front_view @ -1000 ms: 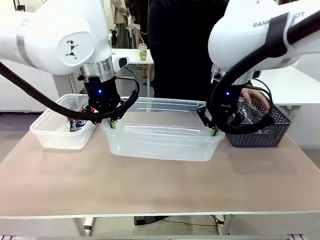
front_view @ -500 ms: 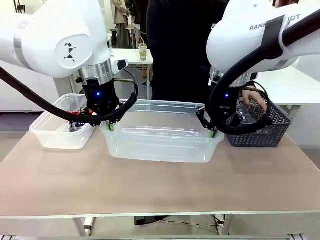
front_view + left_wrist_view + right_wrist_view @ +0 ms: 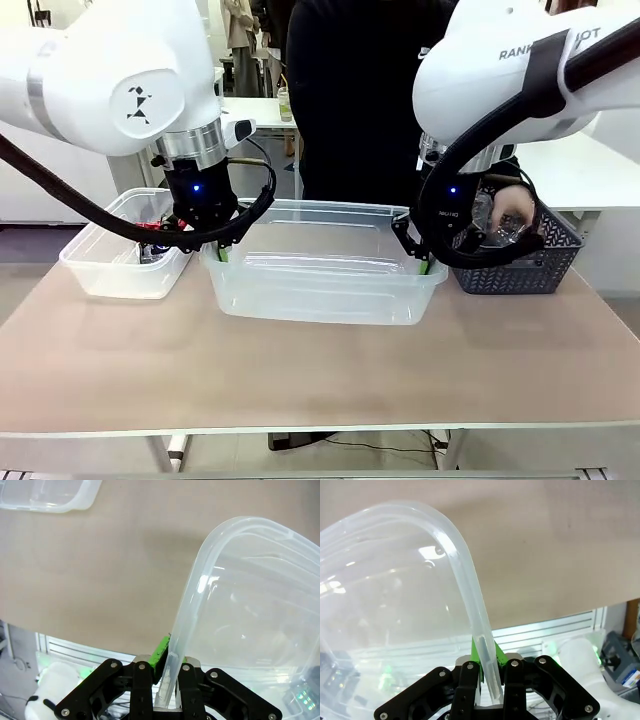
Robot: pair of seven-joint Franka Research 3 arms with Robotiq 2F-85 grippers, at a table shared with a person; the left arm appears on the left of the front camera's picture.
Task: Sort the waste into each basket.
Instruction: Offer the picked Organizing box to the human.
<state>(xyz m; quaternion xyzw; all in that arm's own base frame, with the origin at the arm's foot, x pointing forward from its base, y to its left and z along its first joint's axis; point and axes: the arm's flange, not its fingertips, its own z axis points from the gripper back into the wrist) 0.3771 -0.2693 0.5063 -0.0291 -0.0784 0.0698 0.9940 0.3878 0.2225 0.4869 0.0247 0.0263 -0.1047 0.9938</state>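
Observation:
A large clear basket (image 3: 320, 285) stands across the middle of the table, and both grippers hold it by its ends. My left gripper (image 3: 222, 248) is shut on its left rim, seen close up as a rim (image 3: 200, 580) pinched between the green pads of that gripper (image 3: 170, 667). My right gripper (image 3: 420, 262) is shut on the right rim (image 3: 455, 545), clamped the same way in the right wrist view (image 3: 487, 675). This basket looks empty. A smaller clear basket (image 3: 100, 265) at the left holds red wrappers (image 3: 150, 238) and a can.
A dark mesh basket (image 3: 520, 270) sits at the right behind my right arm. The person's hand (image 3: 512, 208) is in it, holding a clear plastic piece (image 3: 500, 232). The person stands at the far edge. The table's front half is bare.
The person's hand is still in the dark mesh basket, now holding a clear plastic piece. Both arms and the large basket have barely shifted.

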